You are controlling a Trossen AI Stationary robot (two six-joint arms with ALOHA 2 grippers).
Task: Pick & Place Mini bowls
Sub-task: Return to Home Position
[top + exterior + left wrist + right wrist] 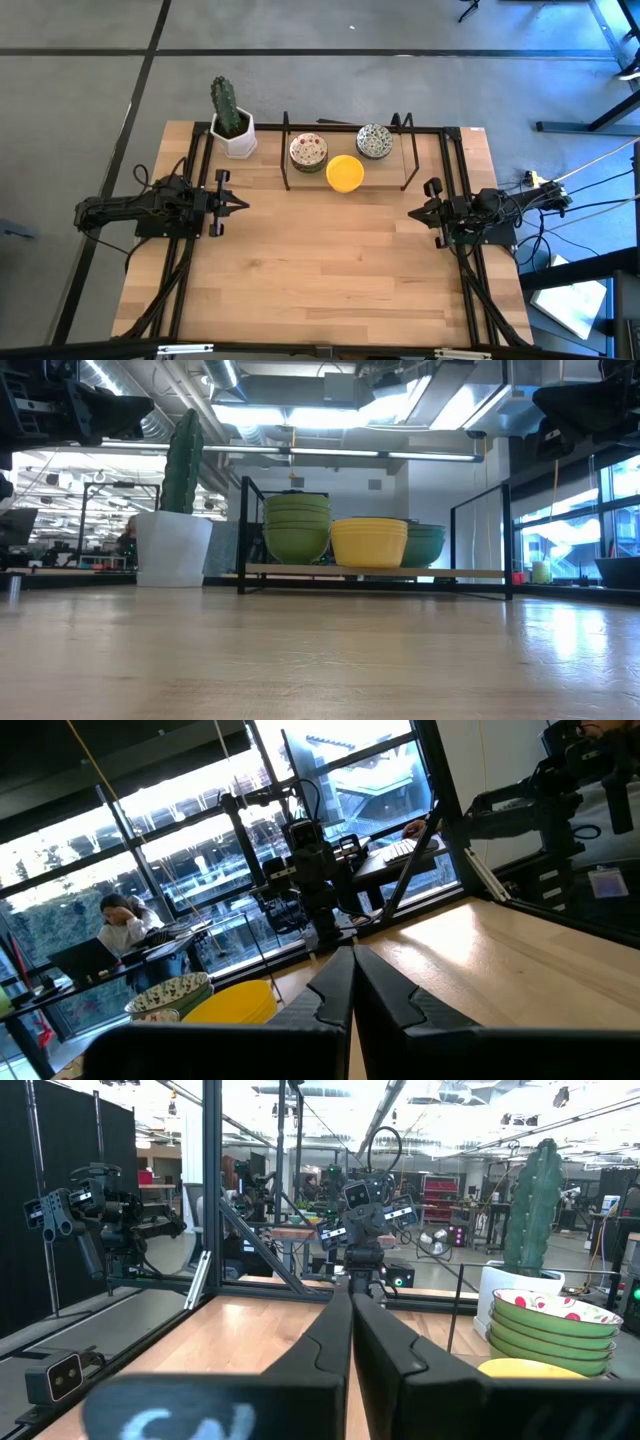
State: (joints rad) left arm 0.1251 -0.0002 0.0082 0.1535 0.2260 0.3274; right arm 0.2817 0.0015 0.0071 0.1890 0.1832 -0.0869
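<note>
Three stacks of mini bowls stand on a low black-framed rack (287,160) at the table's far side: a cream red-speckled stack (308,151), a yellow stack (345,172) and a white grey-green patterned stack (374,140). The low view shows the stacks side by side, the yellow stack (368,542) in the middle. My left gripper (243,205) is shut and empty at the table's left, pointing right. My right gripper (412,212) is shut and empty at the table's right, pointing left. The left wrist view shows the yellow stack (235,1003); the right wrist view shows the speckled stack (553,1326).
A white faceted pot with a green cactus (231,123) stands at the far left, beside the rack. Black frame rails (195,160) run along the table's left, right and far sides. Bare wooden tabletop (320,270) lies between the grippers and toward the near edge.
</note>
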